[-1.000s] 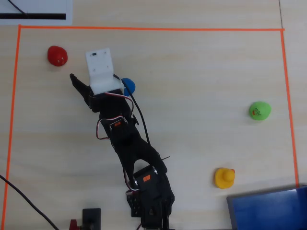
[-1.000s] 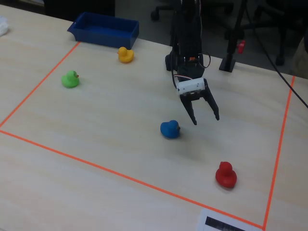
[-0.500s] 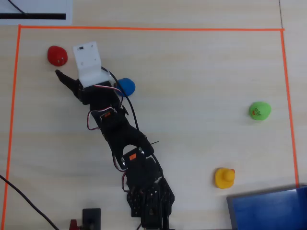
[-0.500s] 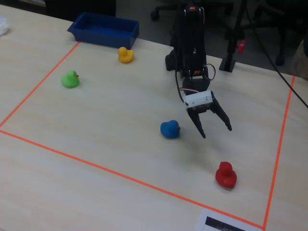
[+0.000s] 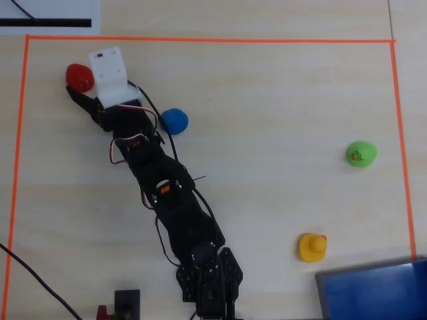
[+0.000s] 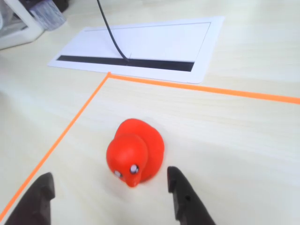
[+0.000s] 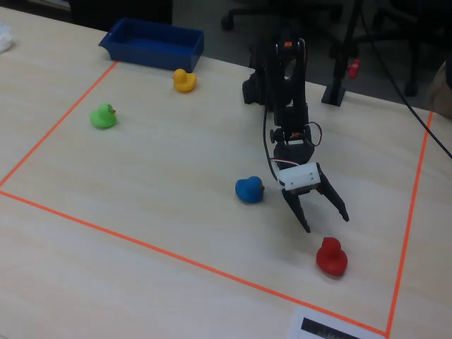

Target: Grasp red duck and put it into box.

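Since a second ago we are seeing the arm stretching out from beside the blue duck (image 7: 248,190) toward the red duck (image 6: 135,152), which is sitting untouched near the taped corner, upright, facing the wrist camera. The gripper (image 7: 325,222) is hanging just short of it, jaws spread wide, holding nothing (one finger tip is level with the duck's side in the wrist view). Grasp not yet made; lift, carry and drop into the box (image 7: 152,44), well apart across the table, are all remaining.
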You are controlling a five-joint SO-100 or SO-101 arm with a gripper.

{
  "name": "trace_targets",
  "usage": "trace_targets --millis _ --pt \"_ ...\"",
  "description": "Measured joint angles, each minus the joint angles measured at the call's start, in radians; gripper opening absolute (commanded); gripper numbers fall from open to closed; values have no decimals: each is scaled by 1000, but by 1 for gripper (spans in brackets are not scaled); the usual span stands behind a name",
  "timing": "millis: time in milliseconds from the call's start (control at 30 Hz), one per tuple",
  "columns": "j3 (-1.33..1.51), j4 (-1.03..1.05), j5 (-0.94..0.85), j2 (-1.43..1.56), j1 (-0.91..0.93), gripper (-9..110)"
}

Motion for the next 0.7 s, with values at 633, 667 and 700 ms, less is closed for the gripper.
trace_targets --millis 633,667,700 --pt "-212 29 34 -184 -20 33" --pt "-221 31 34 -190 -25 33" --pt "-232 35 34 -198 -29 33"
